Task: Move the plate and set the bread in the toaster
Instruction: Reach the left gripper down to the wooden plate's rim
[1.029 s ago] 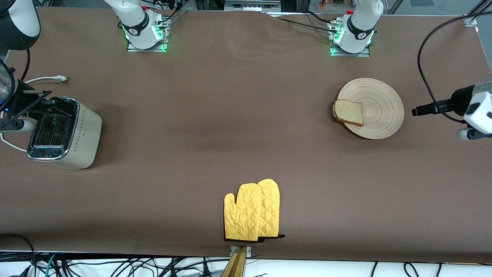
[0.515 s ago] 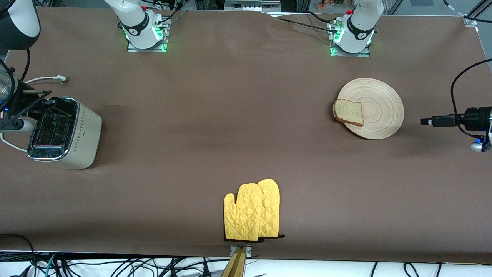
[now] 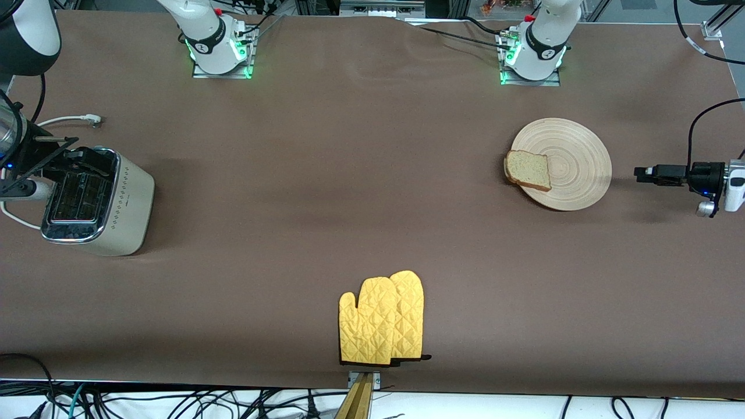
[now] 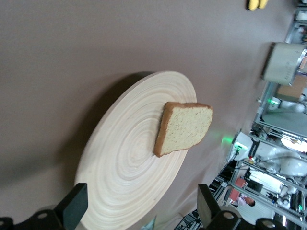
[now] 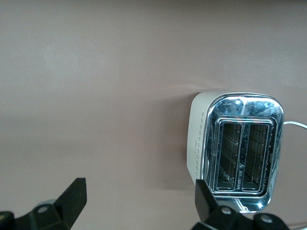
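Observation:
The round beige wooden plate [image 3: 573, 160] lies toward the left arm's end of the table. The bread [image 3: 528, 170] rests on the plate's rim, overhanging the side toward the right arm's end. My left gripper [image 3: 642, 173] is low beside the plate, a short gap away, open and empty. In the left wrist view the plate [image 4: 129, 163] and bread [image 4: 184, 127] show between the spread fingers of that gripper [image 4: 141, 211]. The cream toaster [image 3: 116, 201] stands at the right arm's end, slots up. My right gripper [image 3: 81, 158] waits over it, open; its wrist view shows the toaster [image 5: 240, 151] and the gripper [image 5: 140, 199].
A pair of yellow quilted oven mitts [image 3: 381, 318] lies near the table's front edge, midway along. A white cord [image 3: 70, 120] trails from the toaster toward the arm bases. Brown tabletop stretches between toaster and plate.
The left arm's hand has dropped lower and turned level beside the plate, drawing back a little toward its end of the table. The right arm, plate and bread have not moved.

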